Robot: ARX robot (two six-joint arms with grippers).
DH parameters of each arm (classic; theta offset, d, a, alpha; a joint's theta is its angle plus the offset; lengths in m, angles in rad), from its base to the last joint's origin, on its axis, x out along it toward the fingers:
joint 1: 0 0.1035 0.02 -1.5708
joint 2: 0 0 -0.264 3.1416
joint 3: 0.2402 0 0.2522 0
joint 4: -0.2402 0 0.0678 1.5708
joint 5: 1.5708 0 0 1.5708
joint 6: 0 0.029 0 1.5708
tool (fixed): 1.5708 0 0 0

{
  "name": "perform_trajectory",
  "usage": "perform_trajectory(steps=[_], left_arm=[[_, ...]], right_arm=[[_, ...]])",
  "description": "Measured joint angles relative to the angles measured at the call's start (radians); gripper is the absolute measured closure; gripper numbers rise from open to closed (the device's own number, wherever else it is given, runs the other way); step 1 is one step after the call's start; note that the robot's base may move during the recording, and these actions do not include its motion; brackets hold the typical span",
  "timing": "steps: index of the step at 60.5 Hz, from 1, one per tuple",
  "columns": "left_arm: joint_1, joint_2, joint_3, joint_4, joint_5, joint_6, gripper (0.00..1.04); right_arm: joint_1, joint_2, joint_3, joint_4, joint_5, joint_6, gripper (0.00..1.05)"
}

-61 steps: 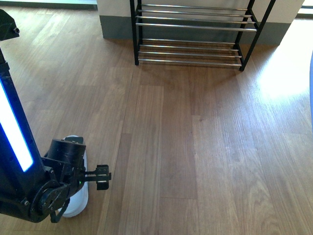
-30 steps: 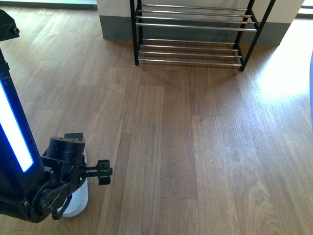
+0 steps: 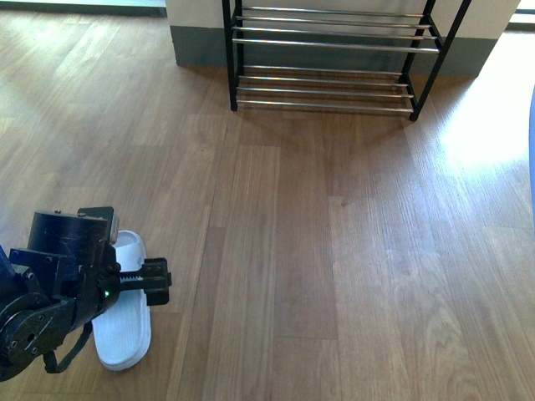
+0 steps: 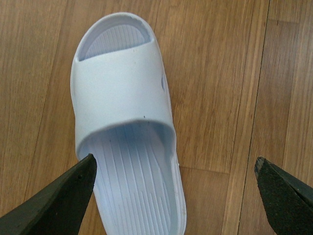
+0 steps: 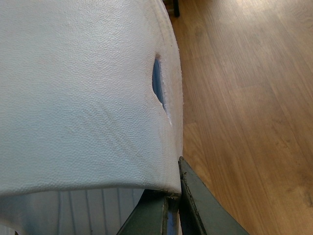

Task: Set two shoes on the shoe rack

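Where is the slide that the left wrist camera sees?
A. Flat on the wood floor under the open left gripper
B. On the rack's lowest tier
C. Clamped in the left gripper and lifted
A: the slide lies flat on the floor with the left gripper spread wide above it, and the shoe rack holds no shoes on its visible tiers.

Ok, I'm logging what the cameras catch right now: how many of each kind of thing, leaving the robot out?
Pale-blue slides: 2 (floor slide, held slide in right gripper)
Shoe rack: 1
Total: 3
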Motion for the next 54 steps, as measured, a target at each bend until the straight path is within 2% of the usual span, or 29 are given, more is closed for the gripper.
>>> perform_trajectory(steps=[54], left_arm=[[0.001, 0.0, 0.0, 0.0, -0.001, 0.0, 0.09]], right_arm=[[0.0, 0.0, 0.0, 0.0, 0.0, 0.0, 1.03]])
